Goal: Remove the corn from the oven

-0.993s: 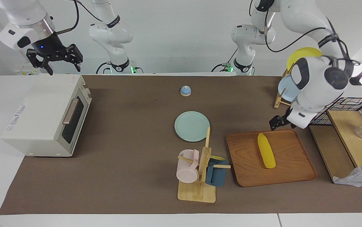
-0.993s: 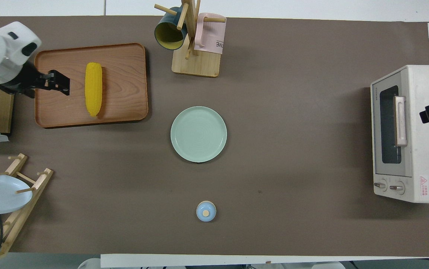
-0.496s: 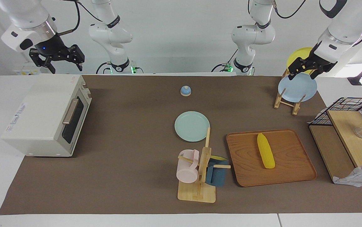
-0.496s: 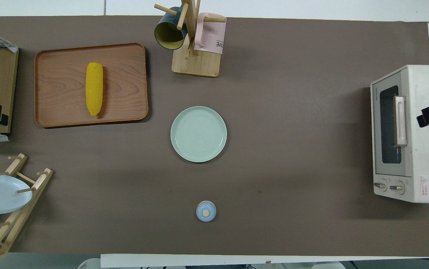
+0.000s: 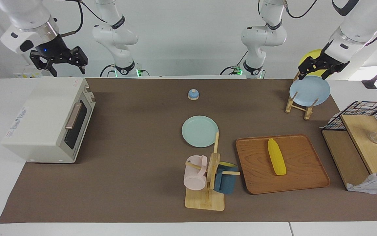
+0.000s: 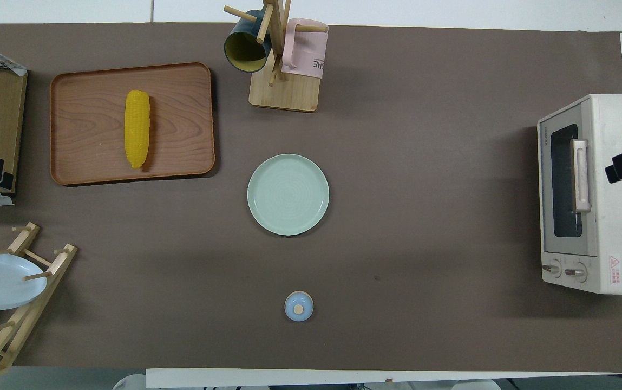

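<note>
The smooth yellow corn cob lies on the brown wooden tray, outside the shut cream-white toaster oven. The left gripper, spread, hangs above the tray near the plate rack; the right gripper, spread, hangs over the oven. Both should simply hold clear.

a matt brown paper-like table cover is seen. wood grain is shown by the rounded brown wooden tray. a smooth, plastic-looking finish is shown by the bright yellow corn cob.
</note>
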`<action>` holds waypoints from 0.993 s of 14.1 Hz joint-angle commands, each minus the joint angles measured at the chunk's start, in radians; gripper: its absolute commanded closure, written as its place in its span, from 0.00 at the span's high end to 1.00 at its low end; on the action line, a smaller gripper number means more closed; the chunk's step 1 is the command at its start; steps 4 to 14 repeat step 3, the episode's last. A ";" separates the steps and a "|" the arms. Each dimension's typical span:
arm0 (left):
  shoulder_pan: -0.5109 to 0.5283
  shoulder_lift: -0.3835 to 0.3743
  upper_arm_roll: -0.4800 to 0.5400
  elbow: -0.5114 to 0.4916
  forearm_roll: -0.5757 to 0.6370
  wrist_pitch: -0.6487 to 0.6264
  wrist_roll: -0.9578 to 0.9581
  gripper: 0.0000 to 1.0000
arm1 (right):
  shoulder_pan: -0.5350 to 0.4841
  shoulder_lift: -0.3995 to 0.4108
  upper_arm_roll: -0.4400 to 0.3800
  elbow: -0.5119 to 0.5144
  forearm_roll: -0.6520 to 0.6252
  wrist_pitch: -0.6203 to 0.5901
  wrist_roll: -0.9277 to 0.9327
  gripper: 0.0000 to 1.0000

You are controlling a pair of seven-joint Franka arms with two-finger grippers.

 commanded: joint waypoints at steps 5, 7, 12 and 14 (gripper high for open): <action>-0.005 -0.012 -0.002 0.007 0.002 -0.022 0.013 1.00 | -0.008 -0.011 0.002 -0.016 -0.007 0.006 0.006 1.00; -0.005 -0.012 -0.002 0.007 0.002 -0.022 0.013 1.00 | -0.008 -0.011 0.002 -0.016 -0.007 0.006 0.006 1.00; -0.005 -0.012 -0.002 0.007 0.002 -0.022 0.013 1.00 | -0.008 -0.011 0.002 -0.016 -0.007 0.006 0.006 1.00; -0.005 -0.012 -0.002 0.007 0.002 -0.022 0.013 1.00 | -0.008 -0.011 0.002 -0.016 -0.007 0.006 0.006 1.00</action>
